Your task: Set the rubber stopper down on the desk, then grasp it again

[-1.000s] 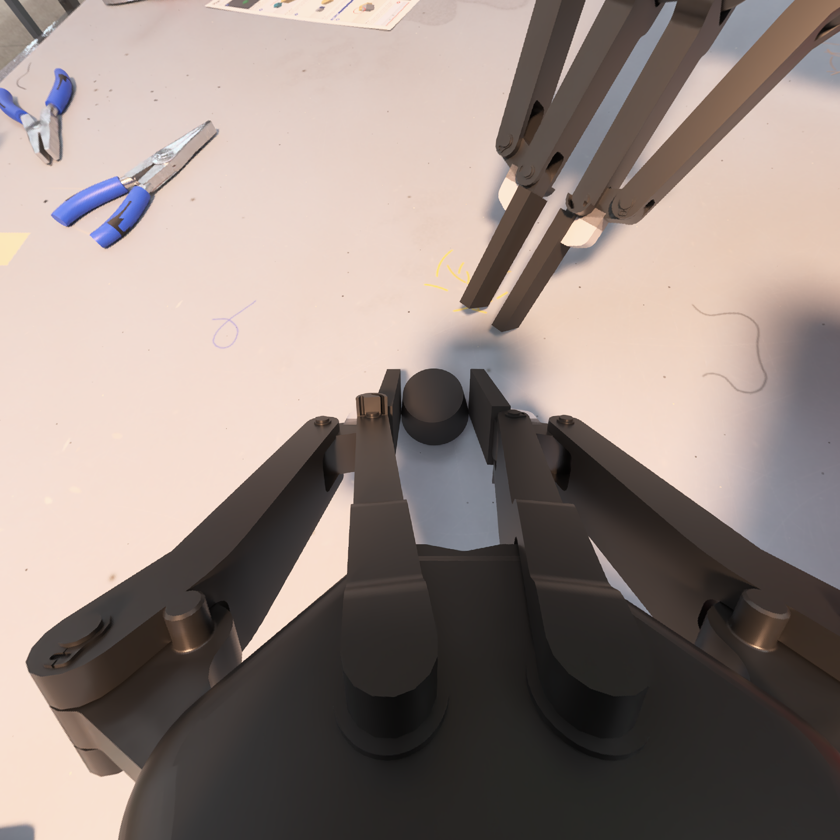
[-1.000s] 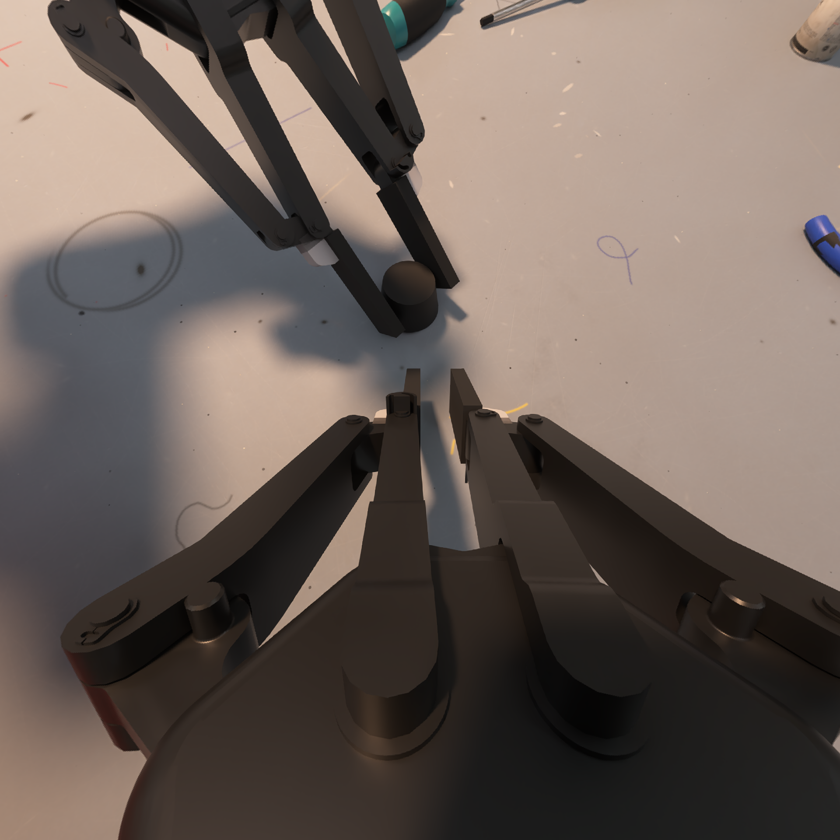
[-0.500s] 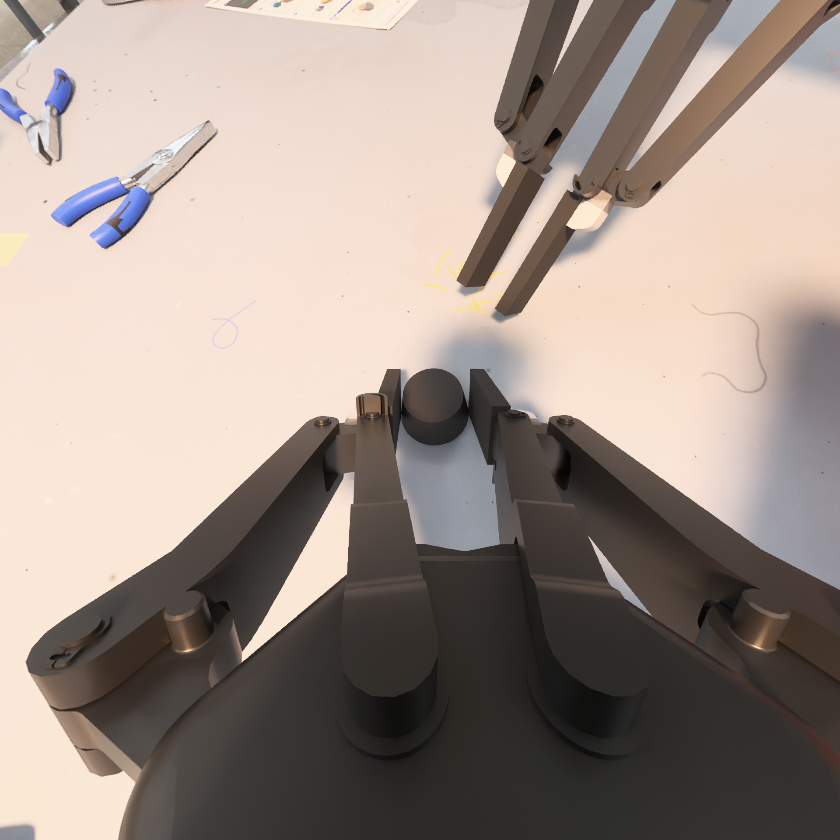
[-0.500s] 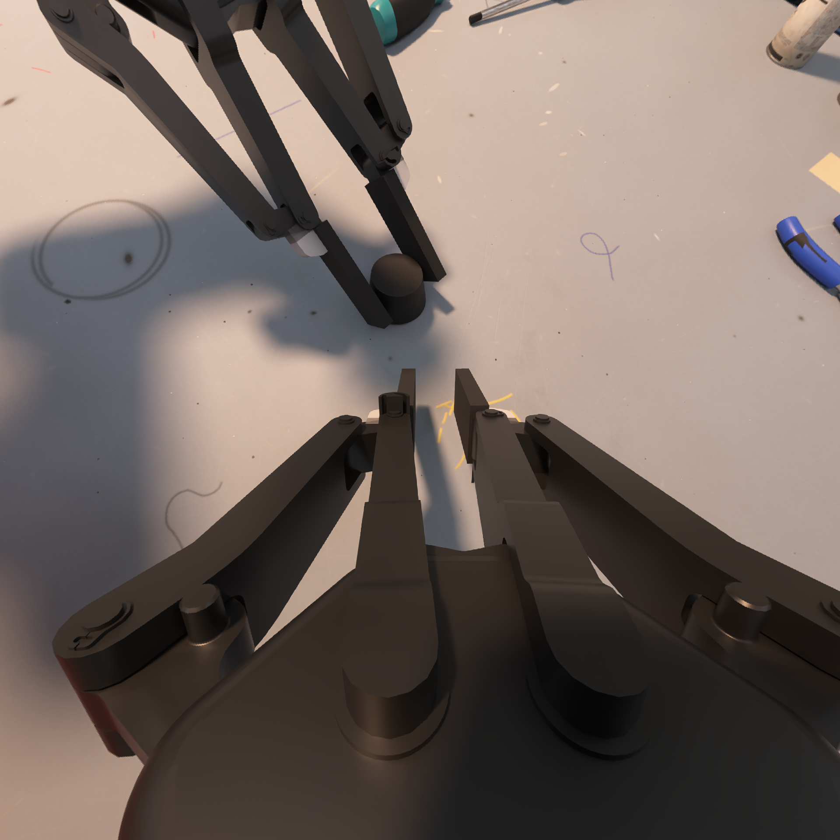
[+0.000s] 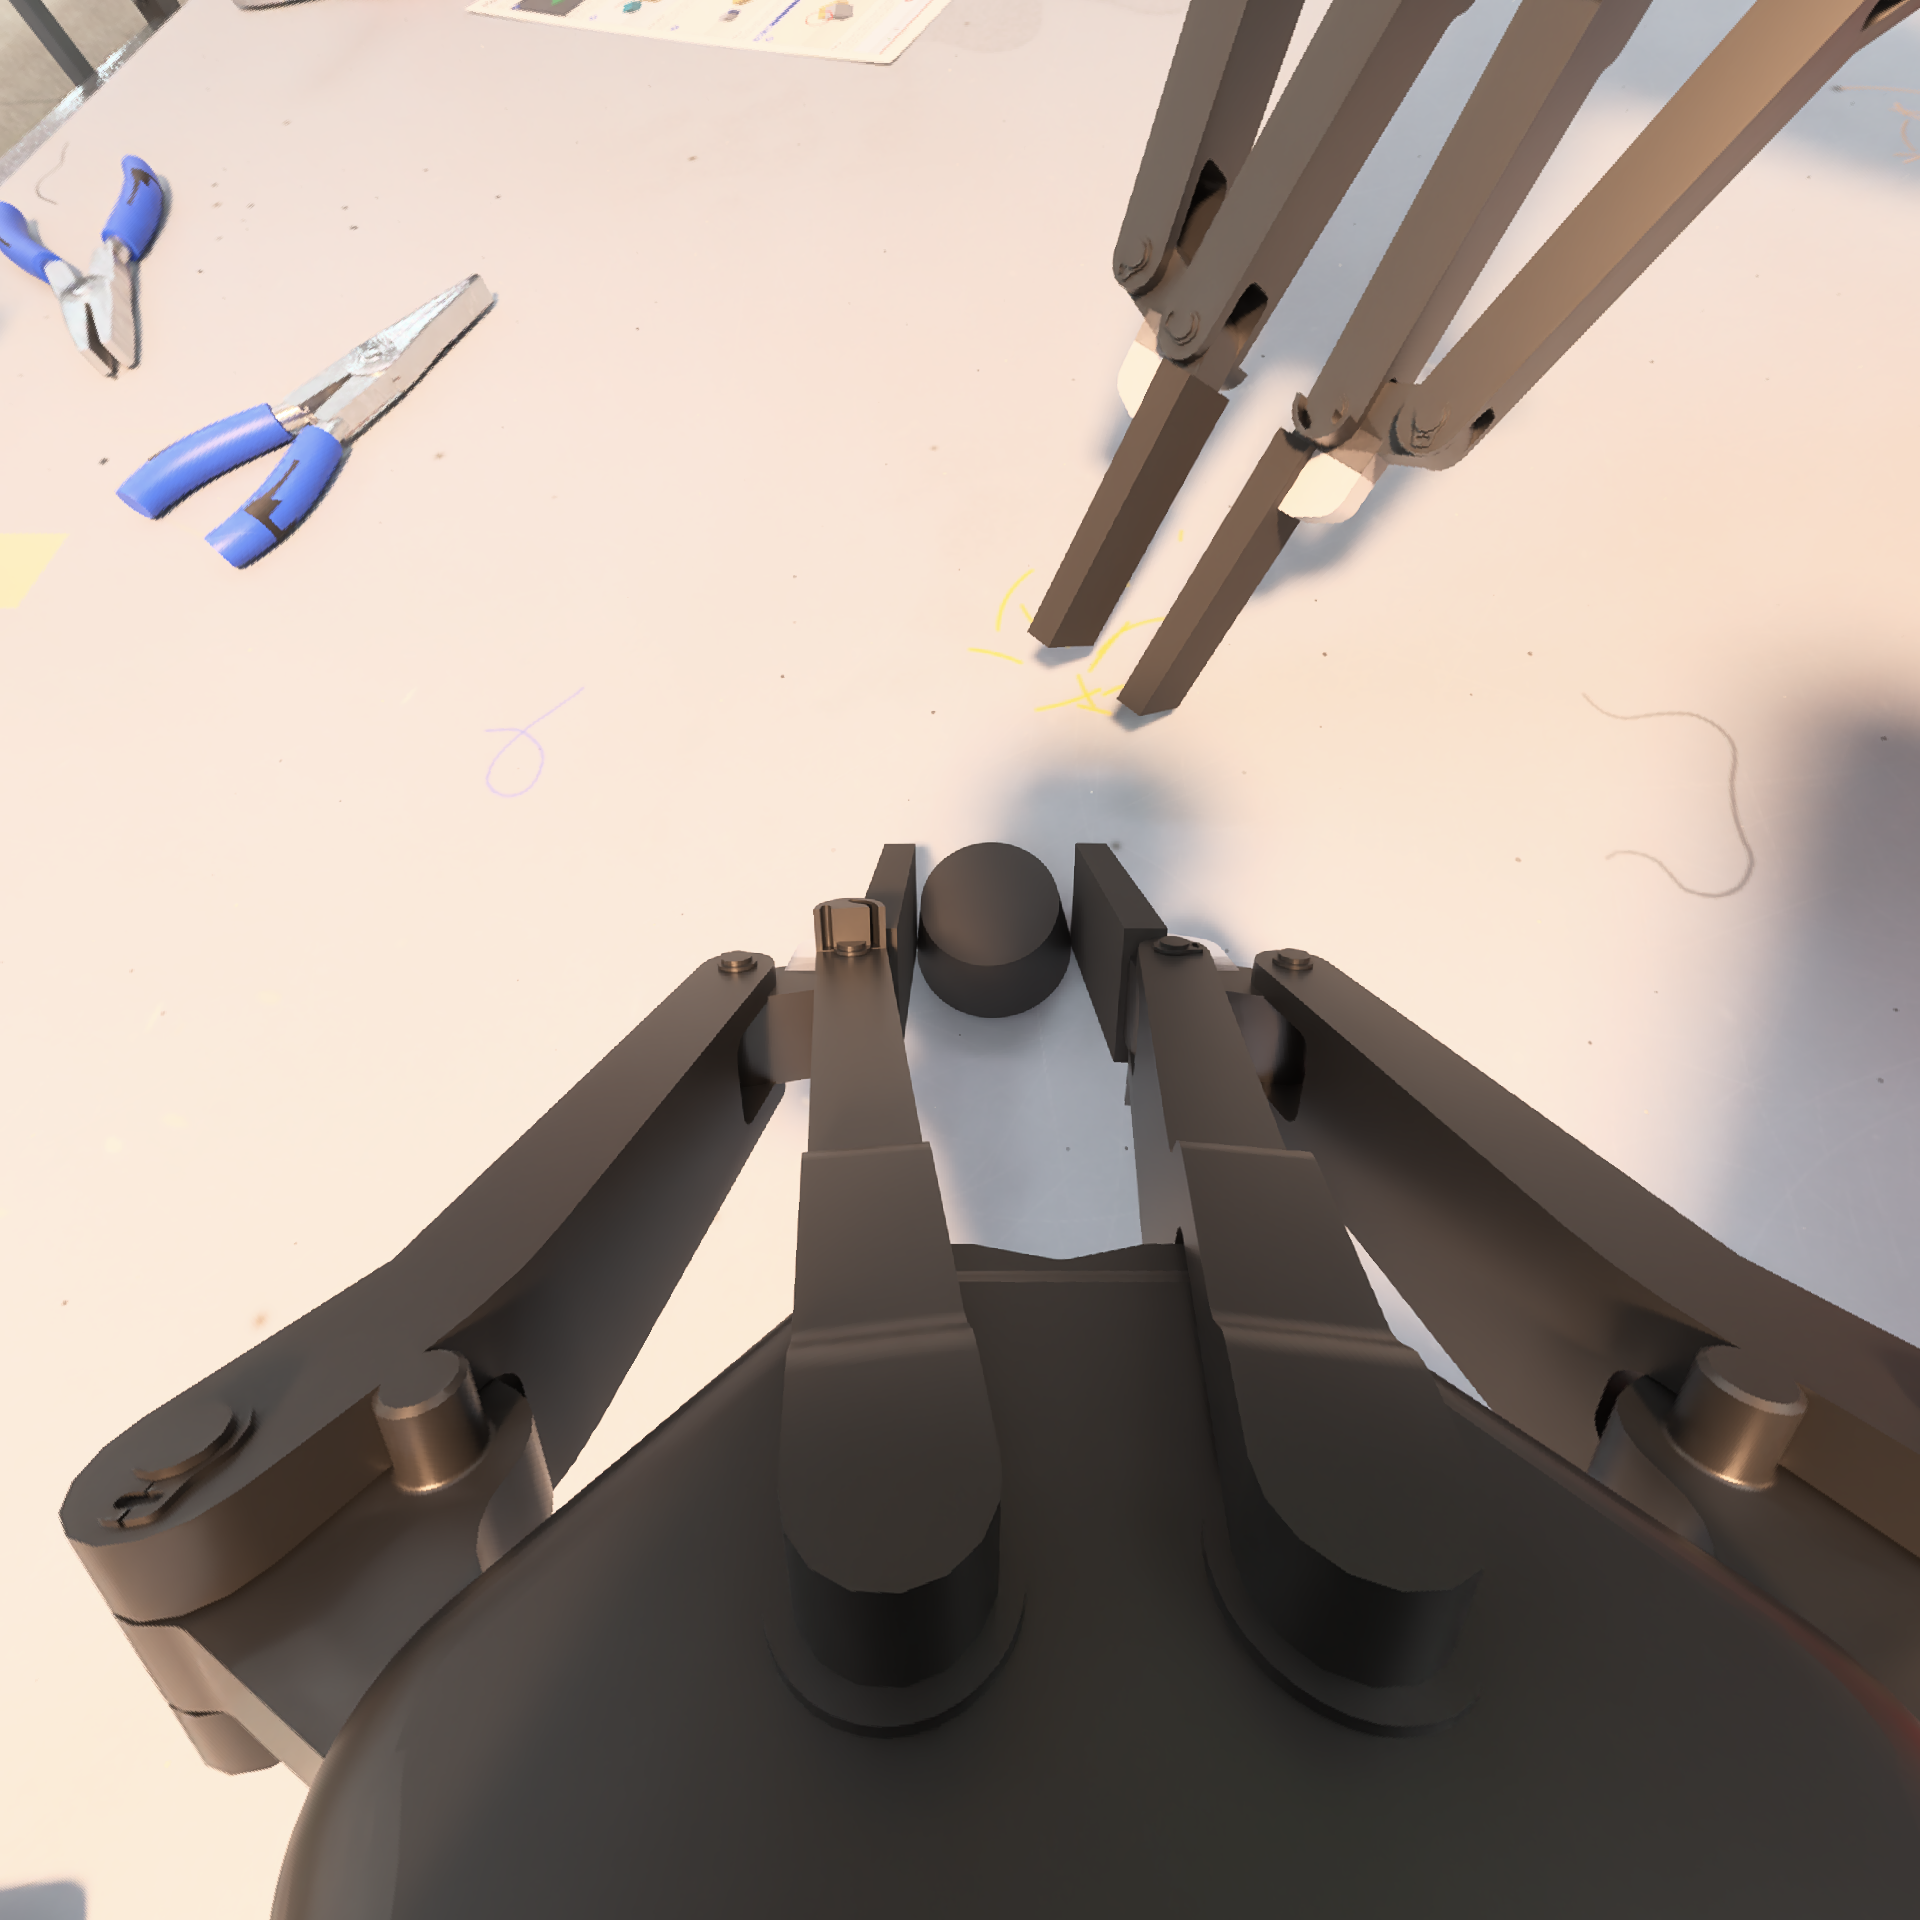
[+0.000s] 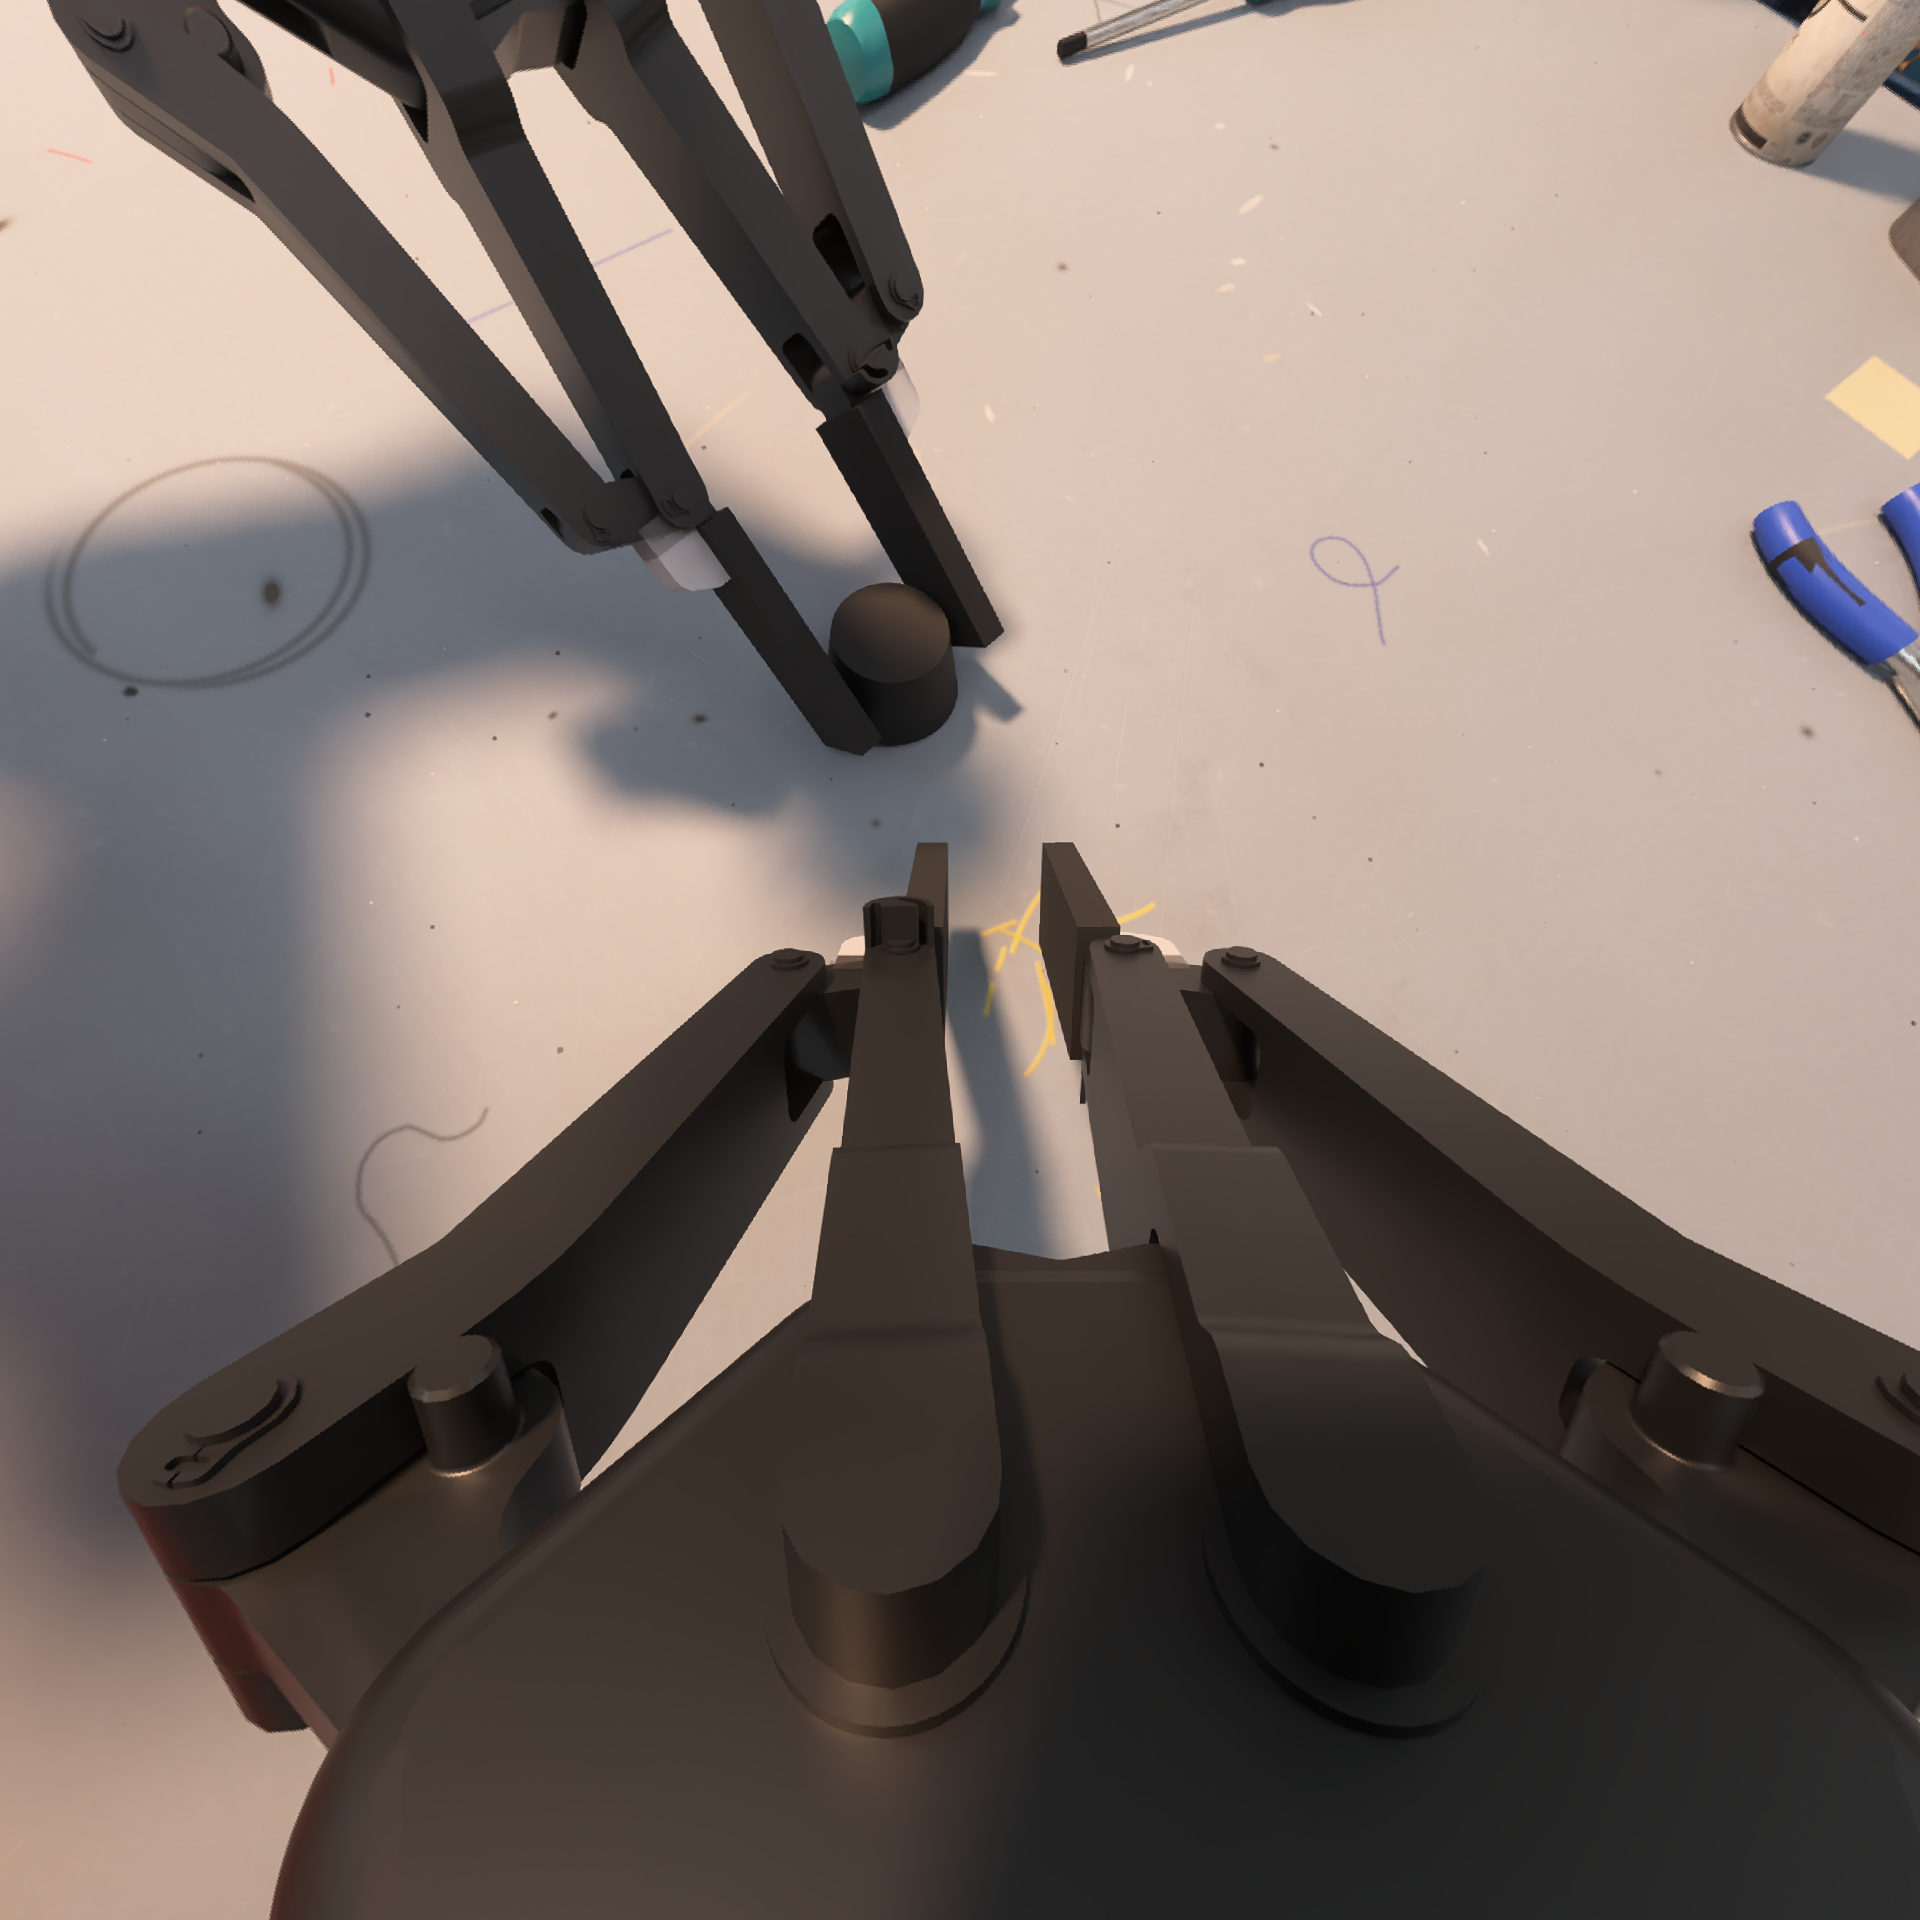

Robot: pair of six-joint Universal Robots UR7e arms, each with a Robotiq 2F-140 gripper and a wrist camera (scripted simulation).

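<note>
The rubber stopper [image 5: 992, 935], a dark round plug, stands on the pale desk [image 5: 727, 623] between the fingers of my left gripper [image 5: 992, 862], which is shut on it with both pads against its sides. The right wrist view shows the same stopper [image 6: 894, 665] resting on the desk inside the left gripper [image 6: 916, 688]. My right gripper [image 6: 994, 862] is empty, with its jaws a narrow gap apart, over yellow scribbles a short way from the stopper. It also shows in the left wrist view [image 5: 1103, 670], just beyond the stopper.
Blue-handled pliers [image 5: 301, 426] and a second pair [image 5: 94, 270] lie at the far left, and a paper sheet [image 5: 707, 21] at the far edge. The right wrist view shows a teal-handled tool [image 6: 894, 42], a pale can [image 6: 1818, 83], pliers [image 6: 1829, 592] and a yellow tape patch [image 6: 1881, 416].
My right gripper has drawn back from the stopper and its jaws have parted slightly. My left gripper and the stopper have not moved.
</note>
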